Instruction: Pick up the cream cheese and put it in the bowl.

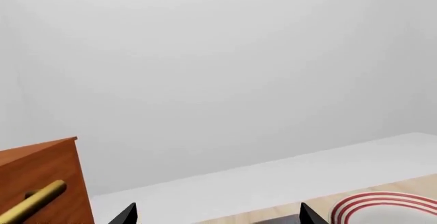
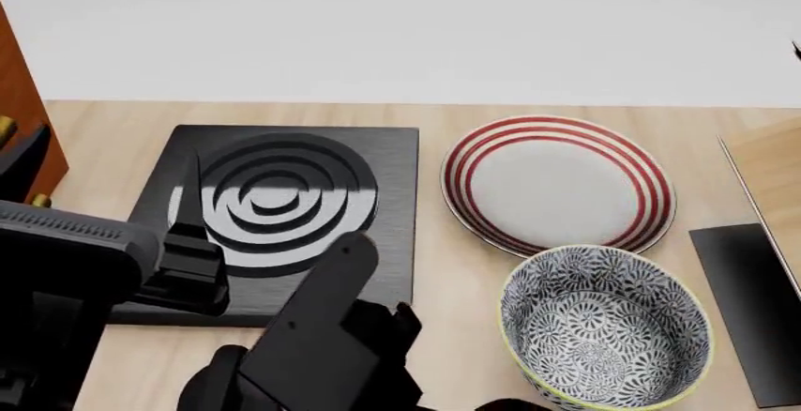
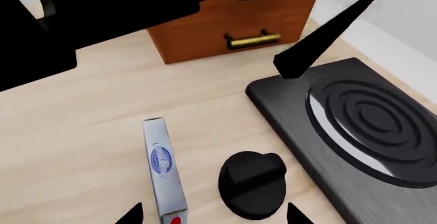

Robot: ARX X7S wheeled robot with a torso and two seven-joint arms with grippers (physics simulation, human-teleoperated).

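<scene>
**Cream cheese sighted, not yet grasped**

The cream cheese is seen lying on the wooden counter beside the black stove plate, a round black knob between the two. The right gripper hangs above the box with its fingertips spread wide, nothing held. The approach is best made straight down across the narrow width — clear of the knob. The bowl stands to the right of the stove plate, near the striped plate. The left gripper is likewise spread (and empty).
</scene>
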